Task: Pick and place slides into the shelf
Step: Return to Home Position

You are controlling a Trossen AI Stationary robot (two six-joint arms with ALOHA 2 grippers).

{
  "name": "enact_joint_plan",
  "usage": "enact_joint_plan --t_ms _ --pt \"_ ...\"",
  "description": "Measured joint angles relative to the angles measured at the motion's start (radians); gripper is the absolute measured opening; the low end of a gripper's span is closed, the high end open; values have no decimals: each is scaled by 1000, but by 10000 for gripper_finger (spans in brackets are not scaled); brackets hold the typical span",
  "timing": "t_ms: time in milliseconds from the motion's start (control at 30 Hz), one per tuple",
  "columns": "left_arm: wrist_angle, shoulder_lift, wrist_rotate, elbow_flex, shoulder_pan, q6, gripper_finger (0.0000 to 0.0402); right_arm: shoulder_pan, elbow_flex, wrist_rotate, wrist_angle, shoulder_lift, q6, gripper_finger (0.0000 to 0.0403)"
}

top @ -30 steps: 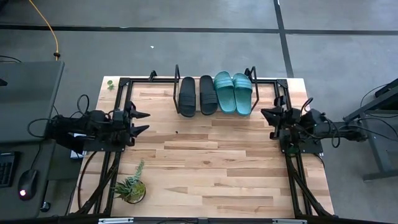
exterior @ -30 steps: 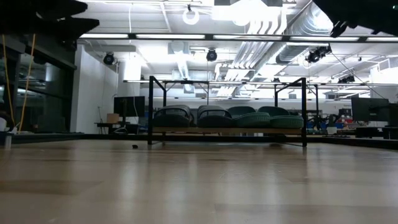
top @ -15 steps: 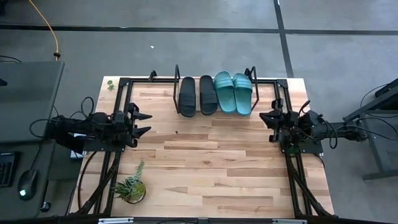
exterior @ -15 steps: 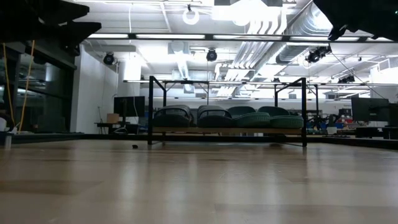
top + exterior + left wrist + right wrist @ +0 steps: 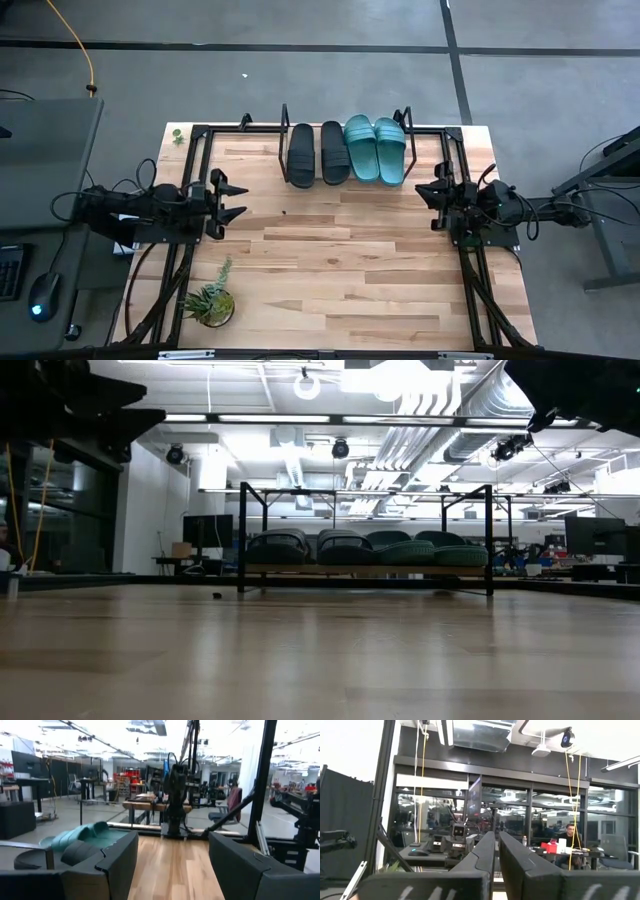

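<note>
low view: four slides (image 5: 345,548), seemingly, on shelf (image 5: 300,569)

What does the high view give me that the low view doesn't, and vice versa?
High only: the plant. Low only: the ceiling lights and the room behind the table. Both: the shelf holding all four slides, black slides beside green slides.

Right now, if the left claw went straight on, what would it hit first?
Probably the dark right gripper opposite; the open left gripper points across the light wooden tabletop, with the slide sandals off to one side.
</note>
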Motion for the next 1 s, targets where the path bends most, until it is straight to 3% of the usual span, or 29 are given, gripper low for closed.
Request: enact_joint_plan --t_ms 467,733,1000 --pt "-7 -1 7 1 0 26 225 0 -1 1 -24 0 -12 14" --pt "-76 -1 -6 1 0 43 225 0 -1 104 -164 0 -12 14" --pt "-134 -1 -7 1 0 44 225 0 -1 117 -284 0 -12 14"
